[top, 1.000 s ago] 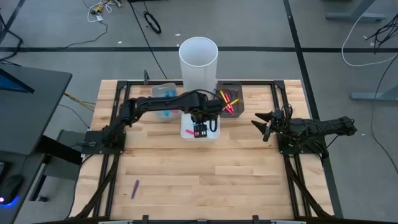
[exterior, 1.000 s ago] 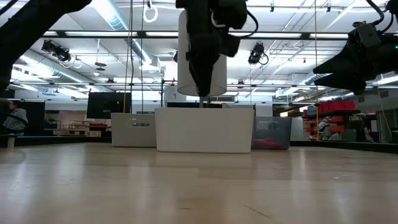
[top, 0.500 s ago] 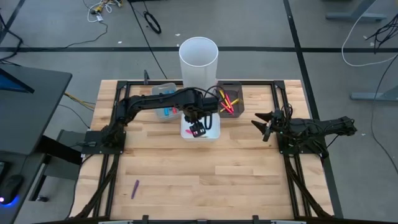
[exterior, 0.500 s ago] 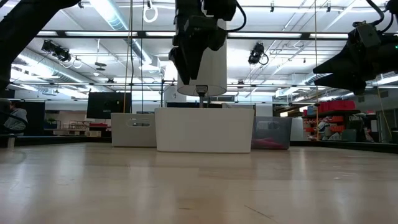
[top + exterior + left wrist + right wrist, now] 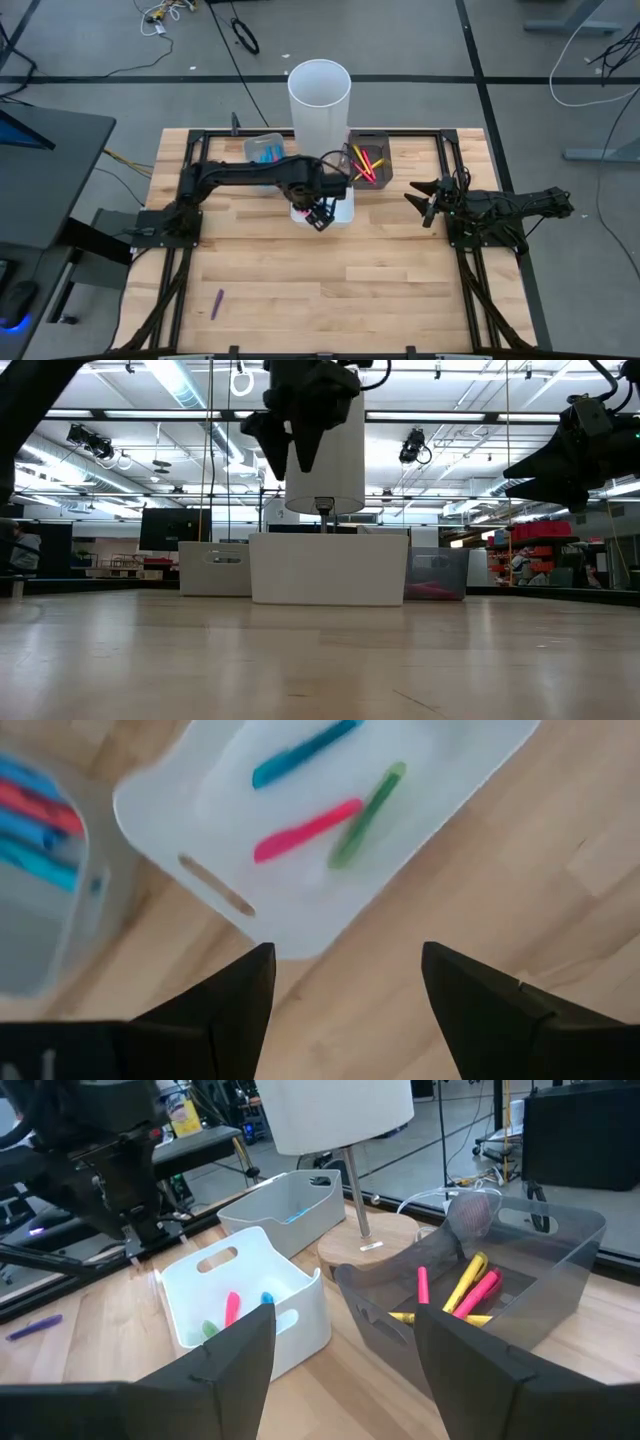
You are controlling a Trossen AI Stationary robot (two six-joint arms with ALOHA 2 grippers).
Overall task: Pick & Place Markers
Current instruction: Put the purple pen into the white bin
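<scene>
Wooden bench [image 5: 330,270] carries a white tray [image 5: 330,830] holding 3 markers, blue [image 5: 305,752], pink [image 5: 305,830] and green [image 5: 368,815], with a clear tray [image 5: 262,150], a dark tray [image 5: 370,160] of markers and a white cylinder [image 5: 320,100] nearby. Left gripper [image 5: 318,214] hovers above the white tray's near edge, fingers spread, empty. Right gripper [image 5: 425,203] waits at the right side, fingers spread, empty; 1 purple marker [image 5: 217,303] lies alone near the front left.

white tray [image 5: 250,1315], 3 markers [image 5: 232,1308] inside
</scene>
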